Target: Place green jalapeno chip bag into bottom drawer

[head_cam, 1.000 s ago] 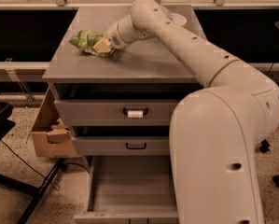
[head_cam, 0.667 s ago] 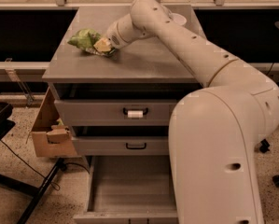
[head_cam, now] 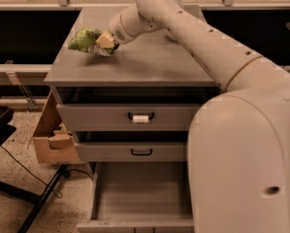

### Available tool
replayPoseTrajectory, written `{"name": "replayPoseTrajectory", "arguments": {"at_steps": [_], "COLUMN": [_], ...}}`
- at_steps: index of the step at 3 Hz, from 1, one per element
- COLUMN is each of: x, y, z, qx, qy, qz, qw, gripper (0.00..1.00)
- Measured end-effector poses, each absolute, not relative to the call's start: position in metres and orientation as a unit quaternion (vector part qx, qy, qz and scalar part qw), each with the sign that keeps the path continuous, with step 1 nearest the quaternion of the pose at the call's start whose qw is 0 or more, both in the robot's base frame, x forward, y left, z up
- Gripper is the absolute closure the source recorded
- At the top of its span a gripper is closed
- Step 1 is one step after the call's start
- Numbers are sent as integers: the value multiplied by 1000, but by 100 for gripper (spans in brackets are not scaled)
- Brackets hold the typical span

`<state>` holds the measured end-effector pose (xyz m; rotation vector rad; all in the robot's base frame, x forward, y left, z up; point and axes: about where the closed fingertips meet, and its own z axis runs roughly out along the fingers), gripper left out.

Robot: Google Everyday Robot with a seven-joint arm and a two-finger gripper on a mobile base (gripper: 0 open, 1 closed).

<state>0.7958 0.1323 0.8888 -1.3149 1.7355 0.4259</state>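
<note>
The green jalapeno chip bag (head_cam: 83, 38) is at the back left of the grey cabinet top (head_cam: 149, 62). My gripper (head_cam: 105, 42) is at the bag's right end, and its fingers look shut on the bag's edge. The bag seems held slightly off the surface, with a shadow under it. The bottom drawer (head_cam: 139, 193) is pulled open below, and its flat grey interior shows nothing inside. My large white arm covers the right side of the cabinet and of the drawer.
The upper drawer, with a white-tagged handle (head_cam: 140, 117), and the middle drawer, with a black handle (head_cam: 141, 152), are nearly closed. A cardboard box (head_cam: 51, 139) stands on the floor at the cabinet's left side. Black legs and a cable (head_cam: 33, 198) lie on the speckled floor at left.
The gripper and the bag have shifted only slightly, with the bag a little higher off the cabinet top. The drawers have not moved.
</note>
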Motion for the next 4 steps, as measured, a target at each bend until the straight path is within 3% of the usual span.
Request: {"name": "replayPoseTrajectory", "arguments": {"at_steps": [2,4], "x": [704,589], "y": [94,10], "z": [966,958], "qx": [-557,-536], "qy": [691,735], "qz": [129,126], "qw": [443,395], "gripper": [100,100]}}
